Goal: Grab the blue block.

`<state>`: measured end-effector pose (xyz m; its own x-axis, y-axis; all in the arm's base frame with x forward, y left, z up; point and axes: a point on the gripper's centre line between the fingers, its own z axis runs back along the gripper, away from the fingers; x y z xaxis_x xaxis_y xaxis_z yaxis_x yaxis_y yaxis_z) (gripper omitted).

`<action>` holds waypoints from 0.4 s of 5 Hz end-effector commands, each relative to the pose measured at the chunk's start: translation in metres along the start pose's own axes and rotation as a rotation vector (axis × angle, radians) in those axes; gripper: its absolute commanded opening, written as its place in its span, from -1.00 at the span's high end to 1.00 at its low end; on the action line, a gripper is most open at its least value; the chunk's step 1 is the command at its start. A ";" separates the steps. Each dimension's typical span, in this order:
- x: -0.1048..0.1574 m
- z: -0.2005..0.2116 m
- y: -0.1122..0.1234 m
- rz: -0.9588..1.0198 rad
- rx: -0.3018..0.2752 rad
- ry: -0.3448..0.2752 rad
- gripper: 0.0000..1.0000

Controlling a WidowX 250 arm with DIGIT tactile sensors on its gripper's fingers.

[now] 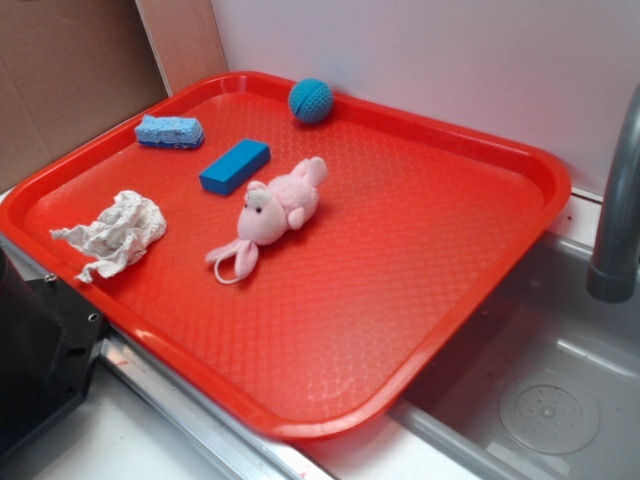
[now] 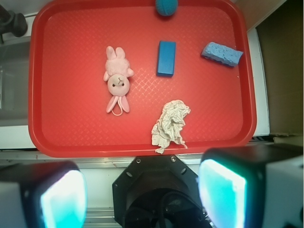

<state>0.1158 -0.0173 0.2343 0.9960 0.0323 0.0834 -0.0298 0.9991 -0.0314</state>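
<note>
Exterior view: a red tray (image 1: 480, 300) is seen resting over the edge of a grey sink (image 1: 560, 400), with a faucet pipe (image 1: 617, 200) at the right. The blue block (image 1: 235, 166) is shown lying flat in the far-left part of the tray, just beside the pink plush toy (image 1: 275, 212) and apart from it. A pale blue sponge (image 1: 170, 131) is placed farther to the left, a teal ball (image 1: 311, 100) sits against the far rim, and a crumpled white cloth (image 1: 115, 232) lies near the left rim. In the wrist view, the tool (image 2: 142, 192) is pictured spread wide with nothing between its fingers (image 2: 221, 194), held above the tray's edge well away from the blue block (image 2: 166, 58), with the cloth (image 2: 171, 126) lying between the two.
</note>
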 end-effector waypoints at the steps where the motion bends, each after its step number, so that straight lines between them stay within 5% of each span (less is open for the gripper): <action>1: 0.000 0.000 0.000 0.000 0.000 0.000 -1.00; 2: 0.011 -0.003 0.004 0.048 0.004 -0.040 -1.00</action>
<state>0.1249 -0.0128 0.2280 0.9901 0.0820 0.1143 -0.0790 0.9964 -0.0304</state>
